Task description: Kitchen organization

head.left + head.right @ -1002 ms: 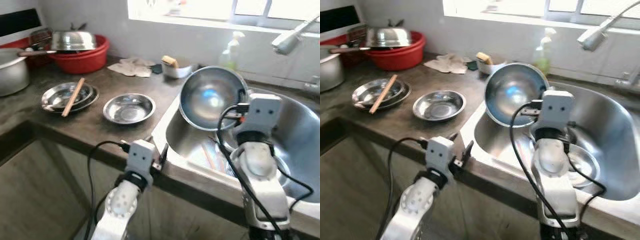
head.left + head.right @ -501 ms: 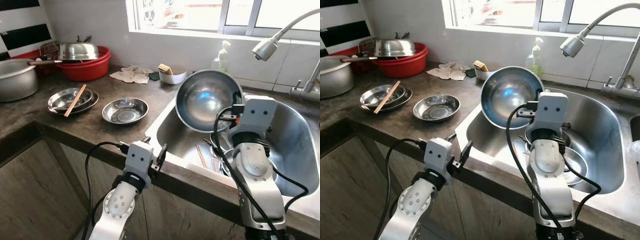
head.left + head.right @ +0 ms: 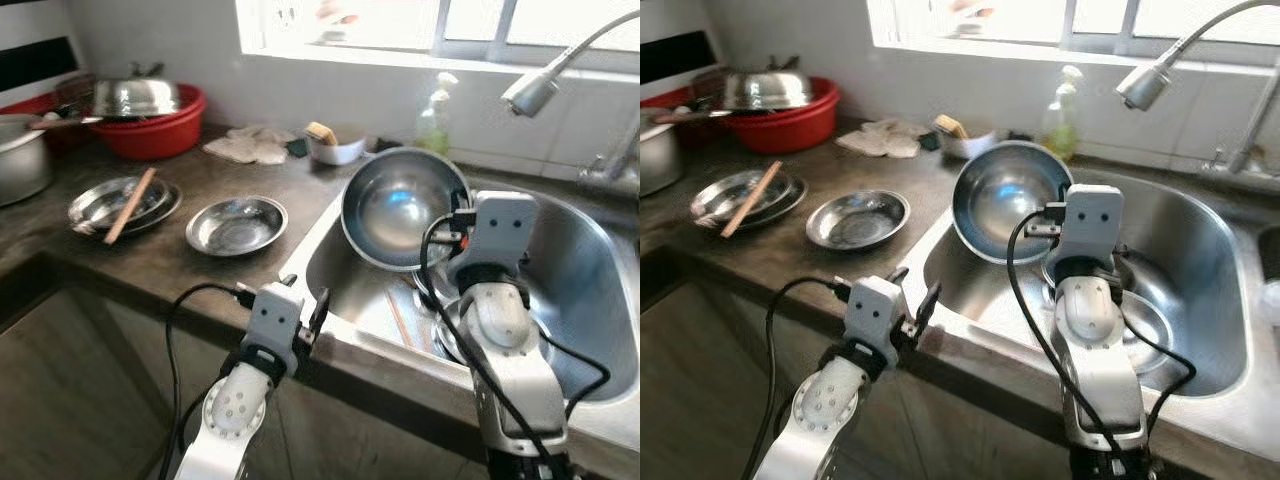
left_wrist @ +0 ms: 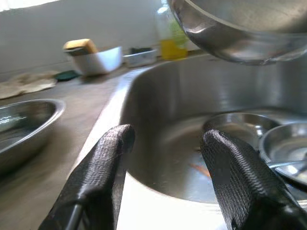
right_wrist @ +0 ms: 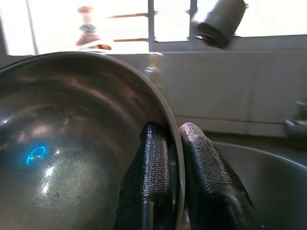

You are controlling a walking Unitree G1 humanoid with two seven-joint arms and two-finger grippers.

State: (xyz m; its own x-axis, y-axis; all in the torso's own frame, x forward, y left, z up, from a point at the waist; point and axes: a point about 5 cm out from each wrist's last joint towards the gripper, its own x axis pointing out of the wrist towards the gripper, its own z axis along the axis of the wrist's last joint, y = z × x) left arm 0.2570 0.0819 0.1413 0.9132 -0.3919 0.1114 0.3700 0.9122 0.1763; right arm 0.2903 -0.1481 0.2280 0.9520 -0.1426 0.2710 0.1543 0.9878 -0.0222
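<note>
Large round steel bowl (image 3: 402,207) hangs tilted over the steel sink (image 3: 600,260), rim pinched between right gripper's (image 5: 173,143) fingers, probably for draining. Left gripper (image 4: 165,143), fingers spread, idles at table (image 3: 150,260) edge.

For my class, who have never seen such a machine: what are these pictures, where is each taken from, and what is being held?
It is a humanoid robot with two silver arms at a kitchen counter. Two pictures come from head cameras looking down; the other two from cameras on each wrist. The right gripper pinches the rim of a steel bowl, tilted over the sink. The left gripper is open, at the sink's front edge. On the counter are a steel dish, stacked plates with a wooden stick across them, and a red basin.
</note>
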